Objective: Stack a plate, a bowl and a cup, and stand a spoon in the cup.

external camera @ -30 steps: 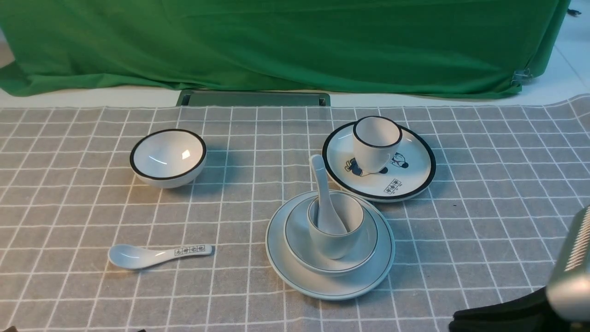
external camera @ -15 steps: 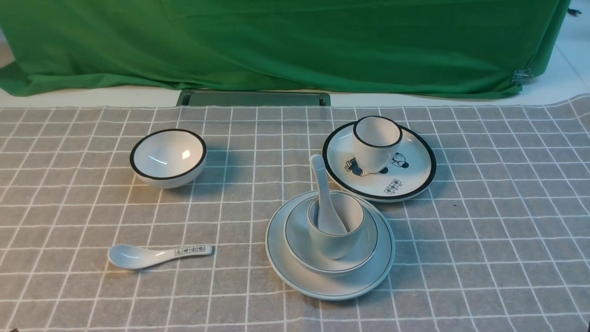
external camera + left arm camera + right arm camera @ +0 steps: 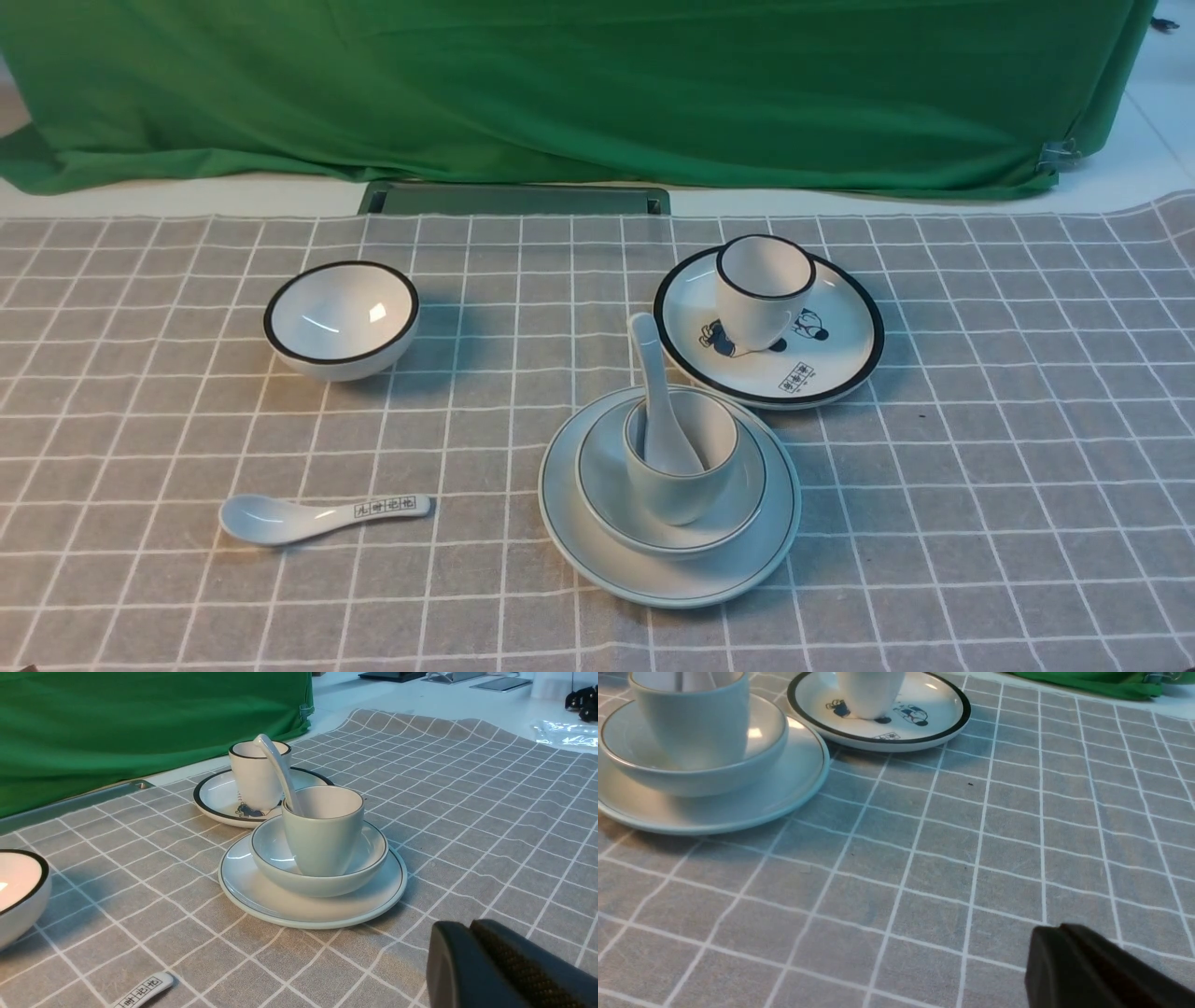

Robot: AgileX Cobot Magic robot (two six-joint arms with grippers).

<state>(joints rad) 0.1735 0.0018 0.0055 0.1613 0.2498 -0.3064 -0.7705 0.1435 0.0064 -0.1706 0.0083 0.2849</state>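
The pale plate [image 3: 597, 541] lies on the checked cloth near the front centre. In it sits the pale bowl [image 3: 738, 509], and the cup [image 3: 674, 490] stands in the bowl. The plain white spoon [image 3: 656, 397] stands in the cup, handle leaning up and back. The same stack shows in the left wrist view: plate [image 3: 261, 896], bowl [image 3: 275, 858], cup [image 3: 322, 835], spoon [image 3: 278, 765]. Neither arm shows in the front view. My left gripper [image 3: 467, 926] is shut and holds nothing, well above the cloth, apart from the plate. My right gripper [image 3: 1052, 931] is also shut and holds nothing, well clear of the plate [image 3: 784, 788].
A black-rimmed plate with cartoon figures [image 3: 822, 364] lies behind the stack with a black-rimmed cup [image 3: 761, 289] on it. A black-rimmed bowl [image 3: 340, 317] stands at the back left. A spoon with printed characters [image 3: 317, 515] lies at the front left. A green drape hangs behind.
The right arm, seen at the lower right corner one second ago, has drawn back out of the front view. The stack has not moved.
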